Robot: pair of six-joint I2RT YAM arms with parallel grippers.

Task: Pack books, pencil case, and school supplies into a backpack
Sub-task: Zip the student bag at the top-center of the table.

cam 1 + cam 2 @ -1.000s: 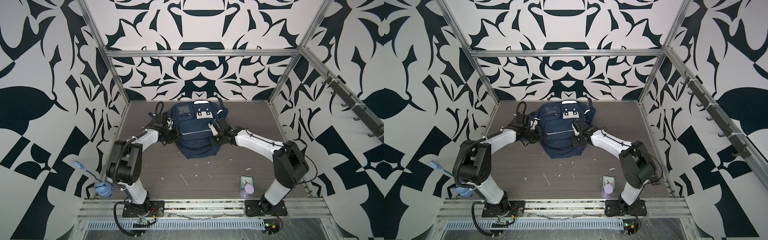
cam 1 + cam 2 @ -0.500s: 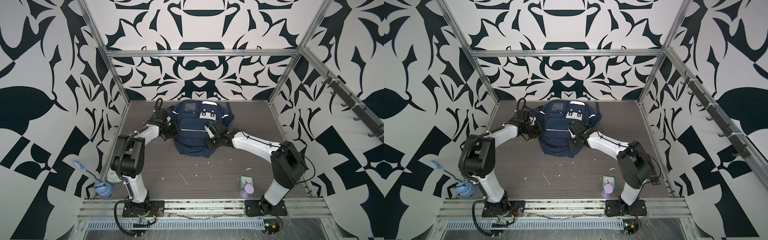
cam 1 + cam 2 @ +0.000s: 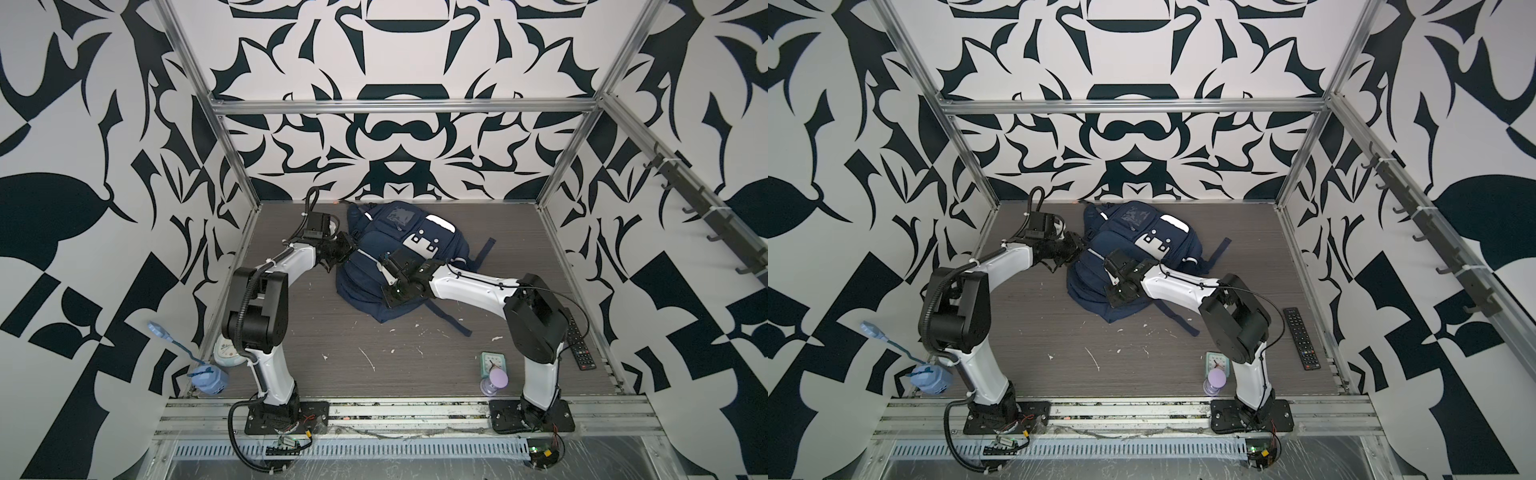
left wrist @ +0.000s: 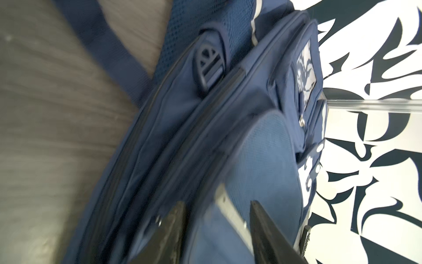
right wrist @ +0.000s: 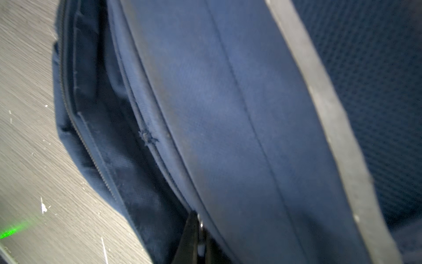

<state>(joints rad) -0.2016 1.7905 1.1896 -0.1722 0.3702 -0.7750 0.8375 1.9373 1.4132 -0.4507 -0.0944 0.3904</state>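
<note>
The backpack [image 3: 363,286] has swung round, and its top now angles toward the back right. The left gripper [image 4: 217,205] has let go: its jaws stand apart, with blue fabric and a reflective strip showing between them. The right gripper [image 5: 197,220] stays pinched tight on the backpack's zip line. The bag lies on the table [image 3: 415,370] near the back wall, one zip gaping.

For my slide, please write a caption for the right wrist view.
Right gripper shut on the zipper edge of the navy backpack, which lies on the grey table.
</note>
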